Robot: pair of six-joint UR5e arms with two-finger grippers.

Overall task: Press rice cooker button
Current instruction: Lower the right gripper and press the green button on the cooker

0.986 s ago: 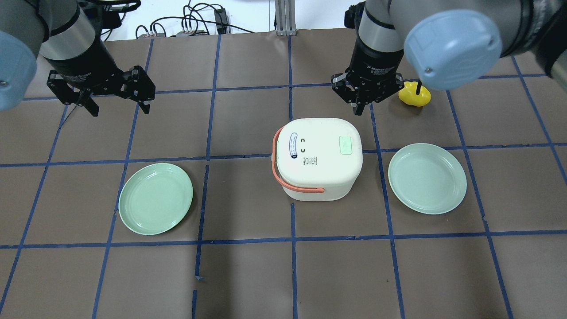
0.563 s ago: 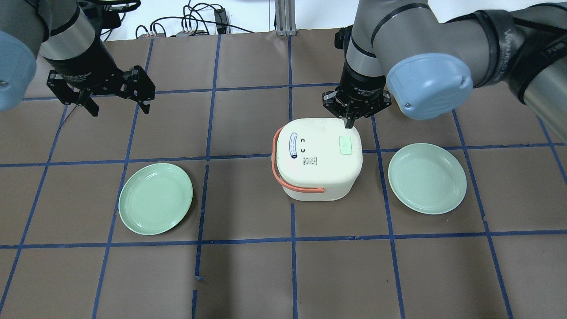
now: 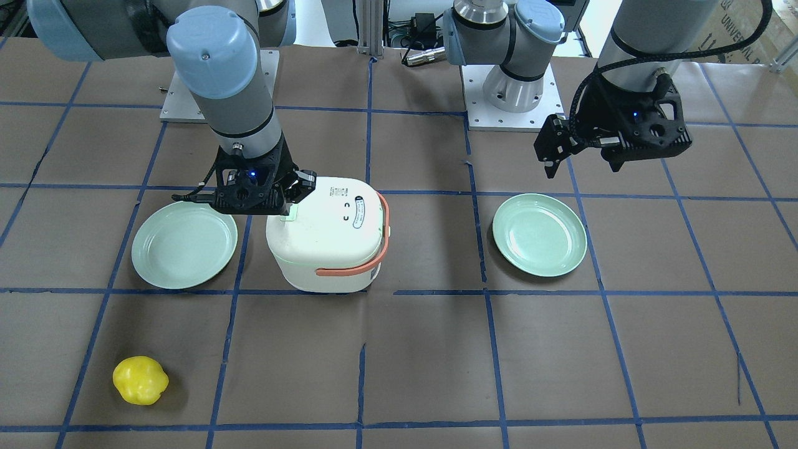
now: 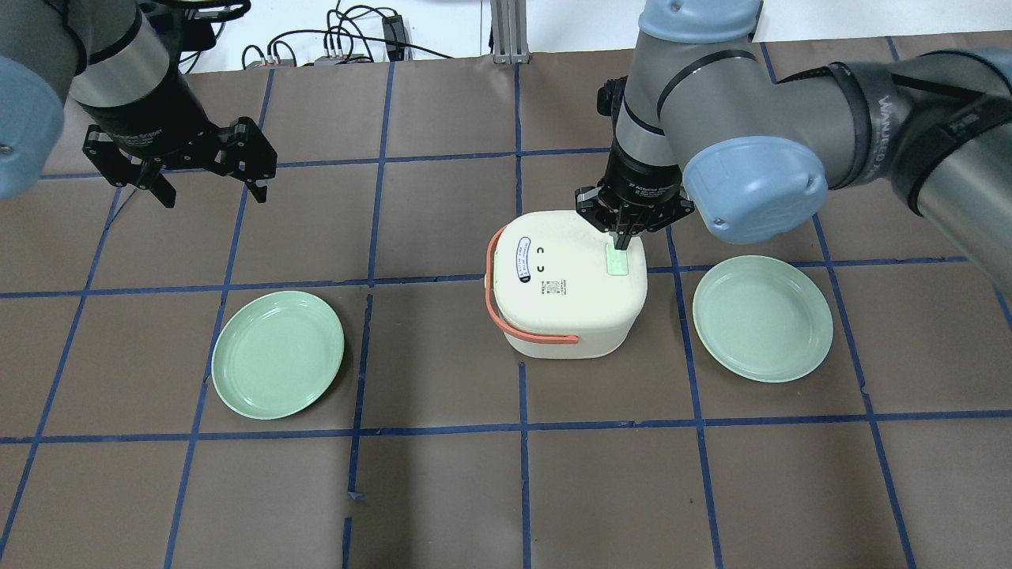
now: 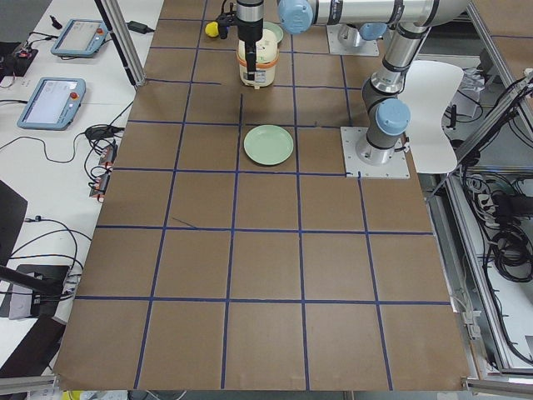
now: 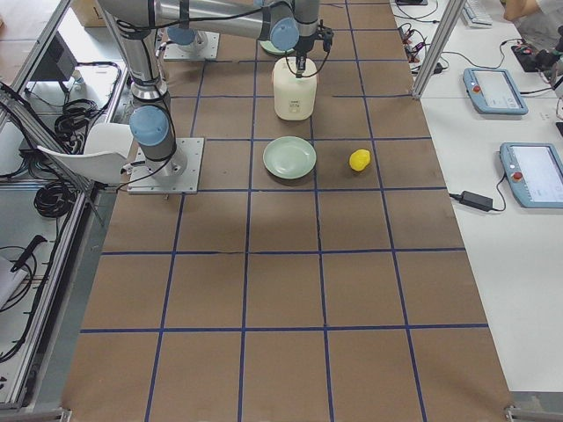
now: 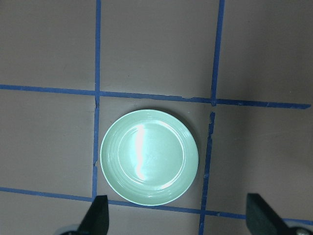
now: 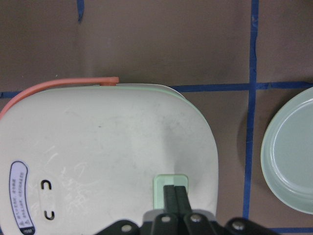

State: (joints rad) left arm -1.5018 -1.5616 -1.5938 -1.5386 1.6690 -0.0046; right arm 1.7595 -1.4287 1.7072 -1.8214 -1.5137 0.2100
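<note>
The white rice cooker (image 4: 553,308) with an orange handle stands mid-table. It has a pale green button (image 4: 617,265) on the right side of its lid. My right gripper (image 4: 621,243) is shut, and its fingertips point down onto the far edge of the button. The right wrist view shows the shut fingers (image 8: 174,193) on the button (image 8: 164,183). The front view shows the right gripper (image 3: 288,212) at the lid's edge. My left gripper (image 4: 213,196) is open and empty, hovering far to the left above a plate (image 7: 149,156).
One green plate (image 4: 278,354) lies left of the cooker and another (image 4: 763,318) lies to its right. A yellow fruit-like object (image 3: 140,380) lies on the far side of the table on the robot's right; in the overhead view my right arm hides it.
My right gripper has moved from beyond the cooker, near the yellow object, towards the cooker and down onto the green button. The left arm has not moved.
</note>
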